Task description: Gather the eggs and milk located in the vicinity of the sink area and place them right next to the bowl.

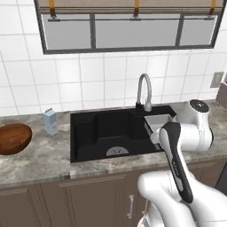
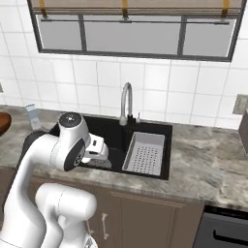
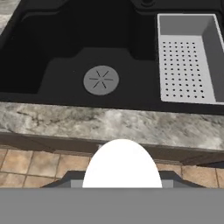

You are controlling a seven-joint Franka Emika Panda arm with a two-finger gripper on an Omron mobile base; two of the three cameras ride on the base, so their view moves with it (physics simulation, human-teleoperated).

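Note:
A white egg (image 3: 121, 164) sits between my gripper's (image 3: 121, 180) fingers at the bottom of the hand view, and the gripper is shut on it. The hand (image 1: 155, 135) hangs over the front middle part of the black sink (image 1: 111, 128), above its front rim. The gripper (image 2: 99, 160) points down there. The milk carton (image 1: 50, 121) stands upright on the counter just left of the sink. Further left, the reddish-brown bowl (image 1: 13, 138) rests at the counter's left end, and its edge (image 2: 2, 123) shows in the right base view. The carton (image 2: 33, 116) stands behind my arm.
A curved grey faucet (image 1: 144, 91) rises behind the basin. A grey perforated tray (image 3: 186, 61) fills the sink's right side. The marble counter (image 2: 208, 160) stretches right of the sink. Cabinet fronts (image 1: 88, 199) and a tiled floor (image 3: 30, 164) lie below the counter edge.

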